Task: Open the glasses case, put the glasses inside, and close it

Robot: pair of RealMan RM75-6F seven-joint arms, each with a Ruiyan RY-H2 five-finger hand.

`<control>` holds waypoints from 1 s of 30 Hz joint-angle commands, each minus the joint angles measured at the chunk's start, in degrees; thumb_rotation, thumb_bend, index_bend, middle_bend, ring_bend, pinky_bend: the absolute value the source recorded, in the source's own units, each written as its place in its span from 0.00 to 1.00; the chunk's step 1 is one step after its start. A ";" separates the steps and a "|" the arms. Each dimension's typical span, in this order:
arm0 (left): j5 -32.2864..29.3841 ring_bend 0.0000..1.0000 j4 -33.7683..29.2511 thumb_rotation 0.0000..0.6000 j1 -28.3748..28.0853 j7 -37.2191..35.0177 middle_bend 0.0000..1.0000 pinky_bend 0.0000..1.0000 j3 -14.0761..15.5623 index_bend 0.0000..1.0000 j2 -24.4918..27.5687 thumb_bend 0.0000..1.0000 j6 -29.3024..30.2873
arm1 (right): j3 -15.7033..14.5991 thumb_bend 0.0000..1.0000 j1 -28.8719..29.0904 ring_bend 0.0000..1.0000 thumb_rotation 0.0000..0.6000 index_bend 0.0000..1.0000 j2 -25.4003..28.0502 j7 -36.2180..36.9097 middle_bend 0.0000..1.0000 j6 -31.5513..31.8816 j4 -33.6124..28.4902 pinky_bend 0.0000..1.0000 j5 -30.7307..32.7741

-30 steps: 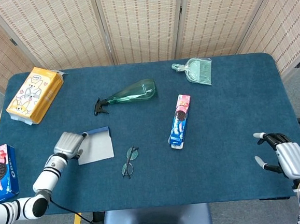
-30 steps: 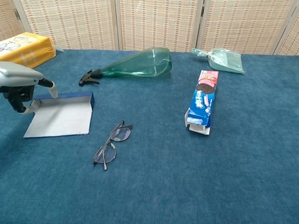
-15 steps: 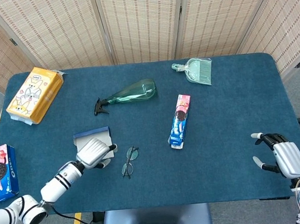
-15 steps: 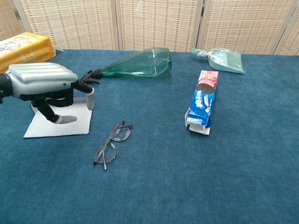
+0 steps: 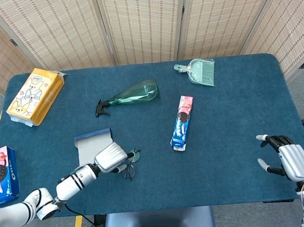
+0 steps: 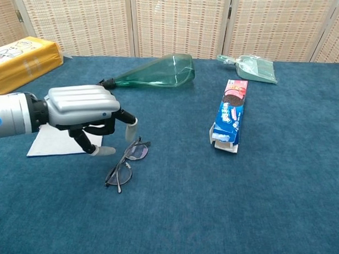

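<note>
The glasses case (image 5: 91,143) (image 6: 49,143) lies open and flat on the table's left, grey inside with a dark blue raised edge at its far side. The thin-framed glasses (image 5: 131,165) (image 6: 125,161) lie on the cloth just right of it. My left hand (image 5: 112,157) (image 6: 86,113) hovers palm down between case and glasses, fingers spread and curved, fingertips beside the glasses' left lens, holding nothing. My right hand (image 5: 288,160) hovers open near the table's front right corner, far from both; the chest view does not show it.
A green spray bottle (image 5: 132,94) lies behind the case. An Oreo pack (image 5: 182,122) lies mid-table. A green dustpan (image 5: 198,71) sits at the back. A yellow box (image 5: 36,95) is back left. Another Oreo box (image 5: 0,175) sits at the left edge.
My left hand has left the case's left edge and swung right across it to the glasses. The case stays open. My right hand barely moved.
</note>
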 commanded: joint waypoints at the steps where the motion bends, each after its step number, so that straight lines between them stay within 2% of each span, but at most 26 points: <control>1: 1.54 0.96 2.32 1.00 -0.73 -1.19 0.98 1.00 0.10 0.43 -1.55 0.38 0.70 | 0.04 0.29 -0.07 0.32 1.00 0.25 -0.16 0.26 0.42 0.18 0.12 0.24 -0.03; 7: 4.77 0.96 7.03 1.00 -1.71 -1.53 0.98 1.00 1.25 0.43 -3.83 0.38 2.15 | -0.08 0.29 -0.23 0.32 1.00 0.25 0.00 0.15 0.42 0.26 0.10 0.24 -0.08; 16: 6.45 0.95 11.05 1.00 -2.34 -1.36 0.97 1.00 2.57 0.43 -5.34 0.38 2.36 | -0.01 0.29 -0.39 0.32 1.00 0.25 0.00 0.02 0.42 0.36 -0.02 0.24 0.13; 30: 6.46 0.95 14.12 1.00 -3.13 -1.78 0.97 1.00 3.33 0.43 -7.10 0.38 1.28 | 0.00 0.29 -0.72 0.32 1.00 0.25 0.01 0.04 0.42 0.66 0.04 0.24 0.23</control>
